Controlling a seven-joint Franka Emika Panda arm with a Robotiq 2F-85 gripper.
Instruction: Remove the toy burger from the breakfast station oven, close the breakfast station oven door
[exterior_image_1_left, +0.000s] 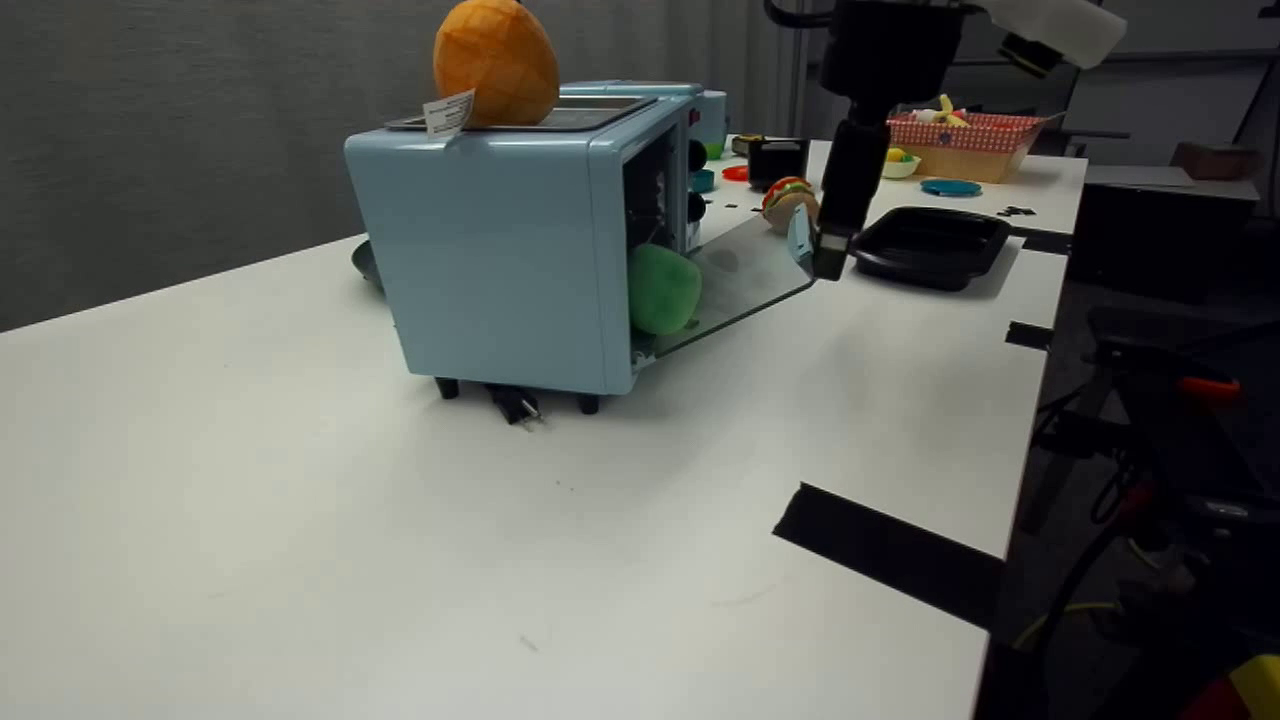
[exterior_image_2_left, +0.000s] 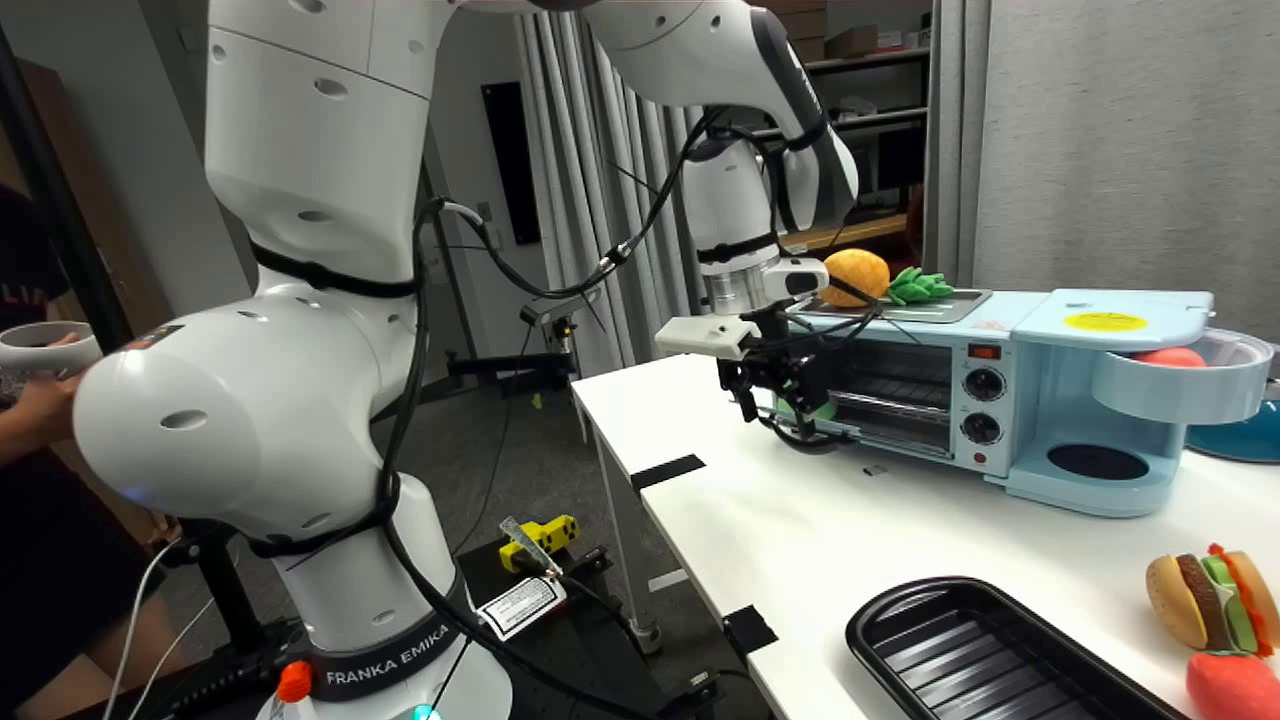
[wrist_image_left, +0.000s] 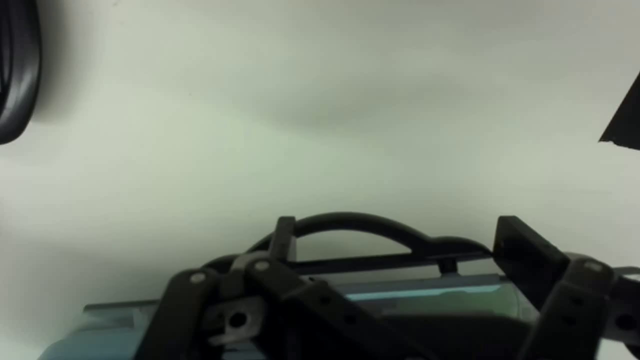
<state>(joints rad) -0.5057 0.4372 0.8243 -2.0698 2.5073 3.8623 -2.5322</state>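
Stands beside a white table (exterior_image_1_left: 420, 560), edged with strips of black tape (exterior_image_1_left: 890, 552) and bearing a red-checked basket (exterior_image_1_left: 950, 165) toward its far end in an exterior view. Has grey curtains (exterior_image_2_left: 1130, 150) behind the table in both exterior views, shelves (exterior_image_2_left: 870, 118) in the background of an exterior view, and a person (exterior_image_2_left: 50, 480), partly cut off, at that view's left border. Holds the white arm (exterior_image_2_left: 250, 400) arched up past the top of that same view and down again over the table, before the light blue oven (exterior_image_1_left: 480, 260). Points the gripper (wrist_image_left: 395, 227) downward at the outer edge of the oven door (exterior_image_1_left: 745, 280), lowered outward from the oven's front. Spreads the jaws wide, with a dark curved bar (wrist_image_left: 350, 221) across the gap between the fingers (wrist_image_left: 525, 255) in the wrist view; cannot tell about contact with it. Has the toy burger (exterior_image_2_left: 1213, 600) out on the table, tipped on its side near a black pan (exterior_image_2_left: 960, 660) and well apart from the gripper.
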